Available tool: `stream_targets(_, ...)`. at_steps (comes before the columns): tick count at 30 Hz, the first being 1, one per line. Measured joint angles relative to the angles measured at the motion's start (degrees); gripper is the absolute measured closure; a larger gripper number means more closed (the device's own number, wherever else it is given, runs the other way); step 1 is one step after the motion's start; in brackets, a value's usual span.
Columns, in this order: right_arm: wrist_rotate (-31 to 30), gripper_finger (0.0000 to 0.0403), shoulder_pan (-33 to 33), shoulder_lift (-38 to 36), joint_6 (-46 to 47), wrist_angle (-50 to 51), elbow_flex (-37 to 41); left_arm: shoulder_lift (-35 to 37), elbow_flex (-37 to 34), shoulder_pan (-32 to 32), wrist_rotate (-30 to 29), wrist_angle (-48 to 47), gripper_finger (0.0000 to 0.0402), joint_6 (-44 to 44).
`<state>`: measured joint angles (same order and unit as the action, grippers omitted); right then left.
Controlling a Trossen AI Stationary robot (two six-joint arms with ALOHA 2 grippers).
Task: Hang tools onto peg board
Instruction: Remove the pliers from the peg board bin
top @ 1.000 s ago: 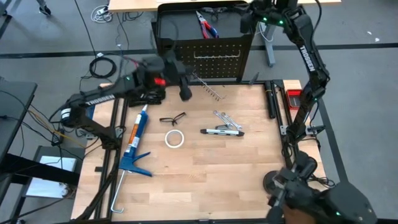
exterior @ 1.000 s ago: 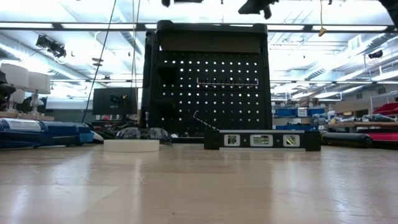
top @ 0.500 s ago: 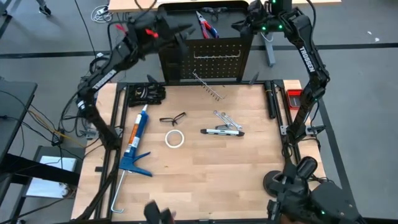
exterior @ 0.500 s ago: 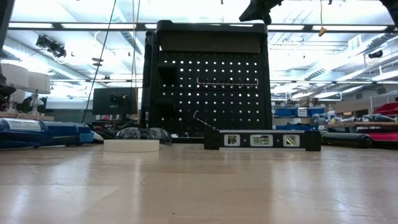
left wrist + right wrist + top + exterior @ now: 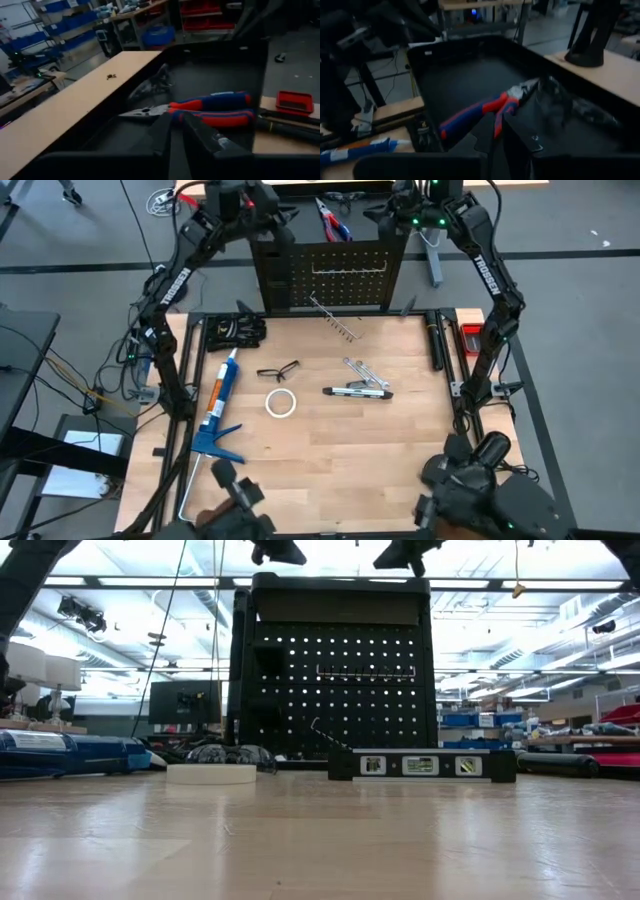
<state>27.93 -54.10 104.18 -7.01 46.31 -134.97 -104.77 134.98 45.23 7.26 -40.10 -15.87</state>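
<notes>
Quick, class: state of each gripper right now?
Left gripper: nearly shut, empty, above the peg board's top tray near the pliers.
Right gripper: shut, empty, above the same tray.

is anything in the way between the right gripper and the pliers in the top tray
Nothing visible. The right gripper hovers above the peg board's tray, with the pliers lying in open view just ahead; safety glasses lie beside them, not between.
</notes>
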Motion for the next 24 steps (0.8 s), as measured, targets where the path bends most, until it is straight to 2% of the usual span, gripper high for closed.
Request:
stream_targets(7,-1.1,0.0359,0.5,3.9,4.3,-14.5,0.0,0.0,0.0,3.1,0.7,9.7,0.0366,-0.1)
stream_targets(11,-1.3,0.0358,0.5,4.9,7.1,-23.7,0.0,0.2,0.0,3.5,3.7,18.0,0.0374,-2.2)
stream_targets(13,-0.5,0.0358,0.5,4.9,8.7,-25.3,0.0,0.4,0.0,3.5,4.3,20.0,0.0378,-2.2)
stream_targets(16,2.3,0.0361,0.2,4.9,8.7,-24.5,0.0,1.8,-0.1,4.1,4.4,17.5,0.0384,-1.1)
stream_targets(20,5.1,0.0364,-0.7,4.9,9.4,-21.7,0.0,2.7,-0.1,4.1,4.3,15.0,0.0387,7.3)
stream_targets(24,5.1,0.0366,-1.7,4.9,14.7,-21.1,0.0,2.6,-0.1,4.0,4.4,14.7,0.0387,20.8)
